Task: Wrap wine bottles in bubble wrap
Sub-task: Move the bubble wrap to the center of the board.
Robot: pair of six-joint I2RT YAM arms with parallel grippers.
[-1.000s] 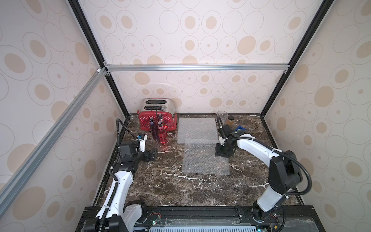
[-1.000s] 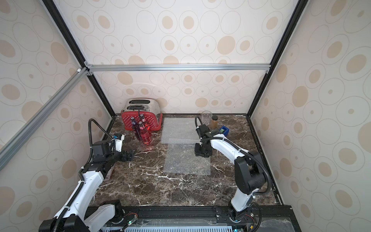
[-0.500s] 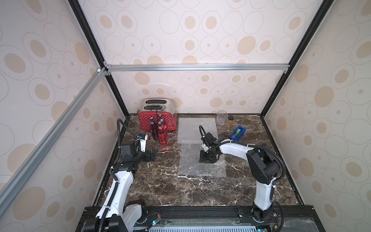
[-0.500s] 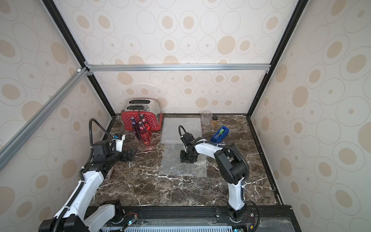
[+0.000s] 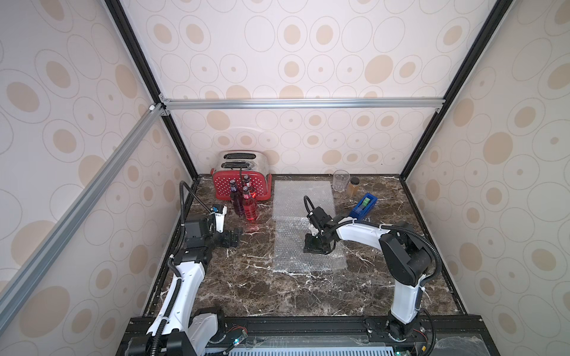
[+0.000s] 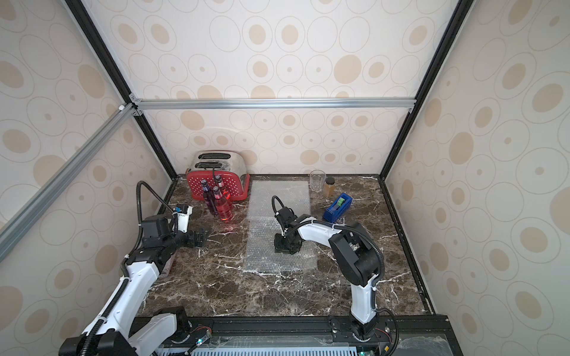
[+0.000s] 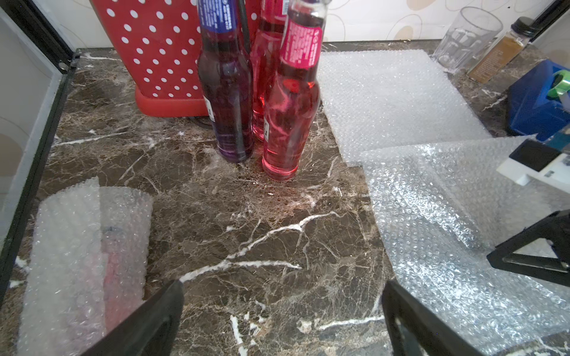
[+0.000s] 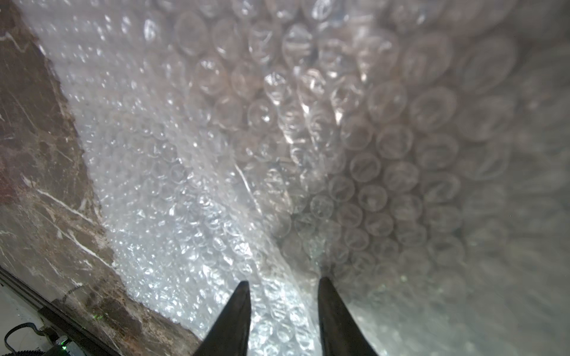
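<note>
The left tool [image 7: 282, 323] hangs wide open and empty over the bench [image 5: 246, 286]. The right tool [image 8: 283, 308], jaws partly closed, seems to pinch a raised fold of the bubble wrap [image 5: 308, 259] spread mid-bench. Three bottles [image 5: 248, 206] stand in front of the red toaster [image 5: 222, 185], just beside a second, flat sheet [image 5: 303, 197] farther back.

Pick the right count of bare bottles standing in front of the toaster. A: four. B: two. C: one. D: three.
D: the purple bottle, the front red bottle and the rear red bottle stand upright together, unwrapped, in front of the toaster.
</note>
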